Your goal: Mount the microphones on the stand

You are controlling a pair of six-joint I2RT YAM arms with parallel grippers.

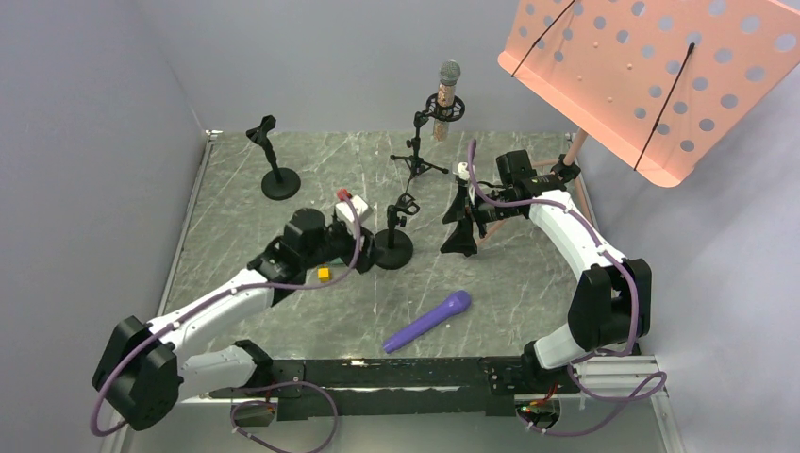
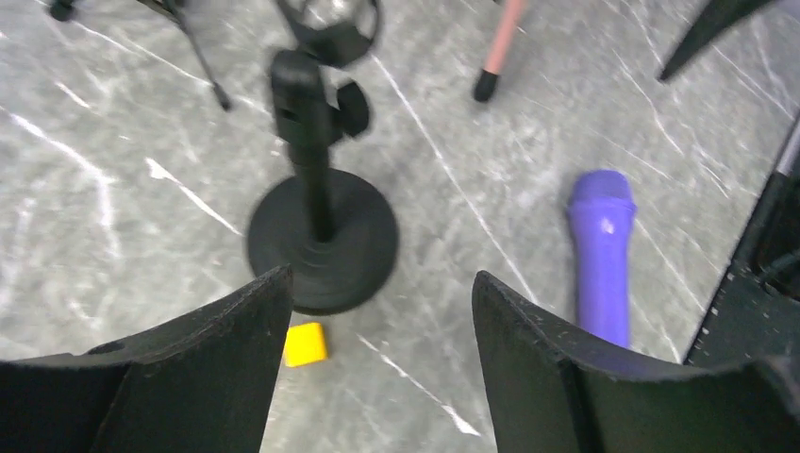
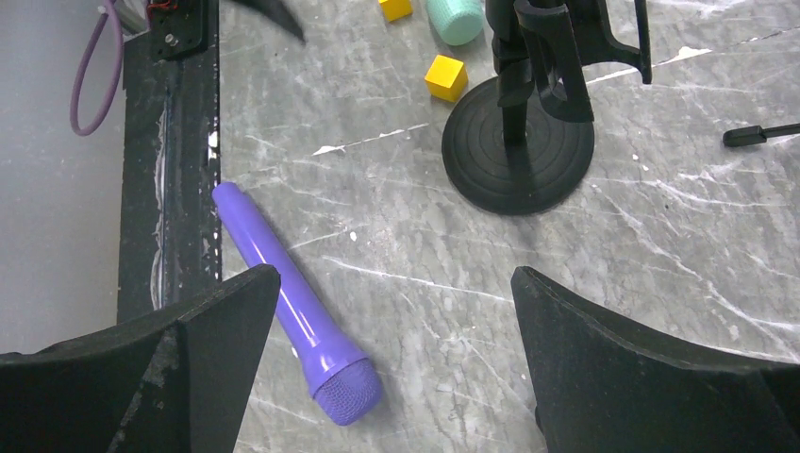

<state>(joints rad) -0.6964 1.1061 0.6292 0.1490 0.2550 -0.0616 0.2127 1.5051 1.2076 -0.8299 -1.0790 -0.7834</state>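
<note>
Both claws are released right now, nothing in either one. In the left wrist view the left claw (image 2: 382, 283) hangs spread over the table (image 2: 113, 189). A round-base stand (image 2: 321, 241) is at about 11 o'clock of its gap, and a yellow cube (image 2: 305, 343) peeks out just beside the view-left finger. The purple microphone (image 2: 602, 255) lies flat at roughly 3 o'clock, outside the view-right finger, so it's not between the fingers.

The right claw (image 3: 391, 283) is wide open too. From its camera the purple mic runs from about 10 o'clock down to 7 o'clock. Its mesh head is in the view-left side of the gap, lying on the table below.

The teal-green microphone (image 3: 456, 19) only shows one end at 12 o'clock in that view, near two yellow cubes.

From the top camera, the copper microphone (image 1: 447, 99) stands upright in the clip of the tripod stand (image 1: 418, 156), at 12 o'clock on the table. It's well apart from both claws.
</note>
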